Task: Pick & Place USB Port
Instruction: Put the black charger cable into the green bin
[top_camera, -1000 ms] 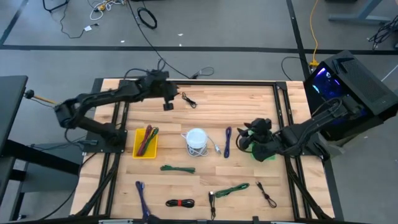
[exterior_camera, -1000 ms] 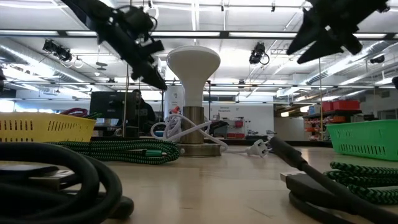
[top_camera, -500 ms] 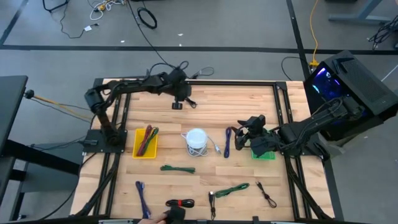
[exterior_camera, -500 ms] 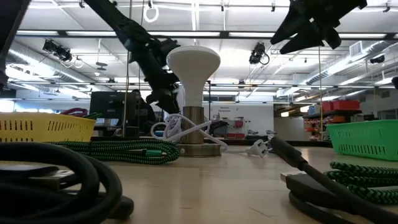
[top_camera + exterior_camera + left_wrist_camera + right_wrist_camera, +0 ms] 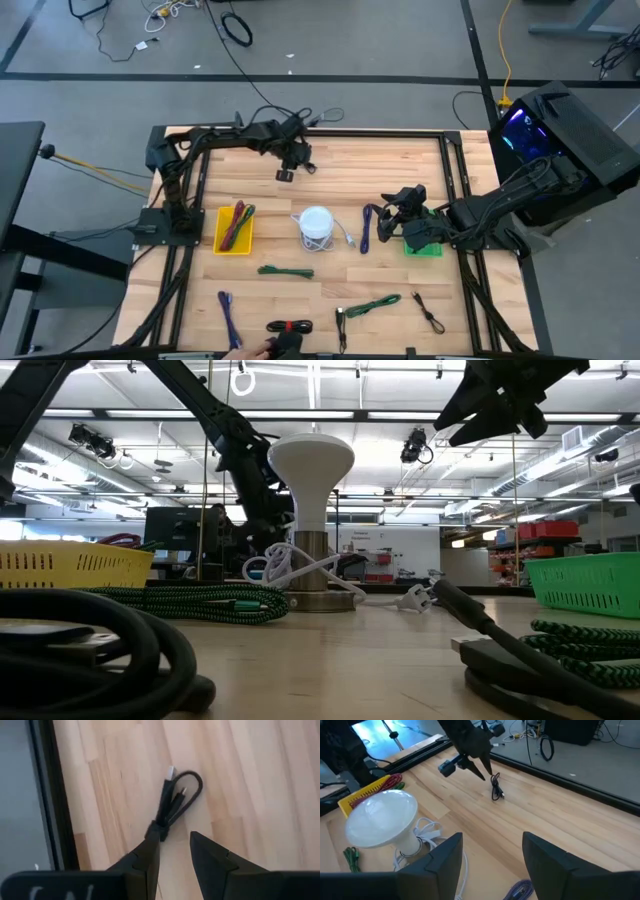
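Note:
A small black coiled USB cable lies on the wood near the table's far edge; the left wrist view shows it as a tied loop with both plugs out. My left gripper hangs just above it, fingers pointing down and a little apart; the right wrist view shows its tips short of the cable. My right gripper is open and holds nothing, hovering beside a purple cable and a green basket.
A white lamp with a white cord stands mid-table. A yellow basket holds cables on the left. Loose green, purple, black-red, green and black cables lie toward the near edge. Black rails frame the table.
My left arm has reached out toward the table's right along the far edge and come down, bringing its gripper over the black coiled cable. My right gripper has shifted a little toward the table's left. The cable has not moved.

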`<state>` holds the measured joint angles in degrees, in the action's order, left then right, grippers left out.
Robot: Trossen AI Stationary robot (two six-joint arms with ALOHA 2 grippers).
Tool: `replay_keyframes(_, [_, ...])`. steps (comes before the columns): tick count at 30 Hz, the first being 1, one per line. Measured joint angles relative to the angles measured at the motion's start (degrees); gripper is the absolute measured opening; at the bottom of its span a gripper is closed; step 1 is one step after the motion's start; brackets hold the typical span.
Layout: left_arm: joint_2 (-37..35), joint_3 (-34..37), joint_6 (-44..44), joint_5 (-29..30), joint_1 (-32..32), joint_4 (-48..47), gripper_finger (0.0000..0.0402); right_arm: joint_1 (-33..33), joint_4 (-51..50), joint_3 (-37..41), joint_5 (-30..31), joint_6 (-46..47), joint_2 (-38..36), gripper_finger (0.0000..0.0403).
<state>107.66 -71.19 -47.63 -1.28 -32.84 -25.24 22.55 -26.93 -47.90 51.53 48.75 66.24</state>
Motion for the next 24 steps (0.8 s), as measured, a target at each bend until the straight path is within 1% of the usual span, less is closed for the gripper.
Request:
replay_keyframes(3, [1.0, -0.2, 0.4, -1.1, -0.1, 1.7, 0.0112, 0.0, 0.4, 0.0, 0.1, 0.0, 0.0, 0.0206])
replay_keyframes(4, [1.6, -0.1, 0.5, -1.5, -0.1, 1.0, 0.0112, 0.0, 0.6, 0.0, 0.1, -0.1, 0.0, 0.0206])
replay_keyframes(8, [3.6, 0.0, 0.3, 0.2, 0.0, 1.6, 0.0112, 0.0, 0.9, 0.0, 0.1, -0.2, 0.0, 0.0206])
replay_keyframes(15, [5.3, -0.1, 0.4, 0.9, -0.1, 7.0, 0.0112, 0.0, 1.3, 0.0, 0.5, -1.0, 0.2, 0.0206])
replay_keyframes(24, [7.1, -0.2, -1.5, 1.4, -0.2, 7.2, 0.0112, 0.0, 1.8, 0.0, 1.1, -1.2, 0.2, 0.0206])
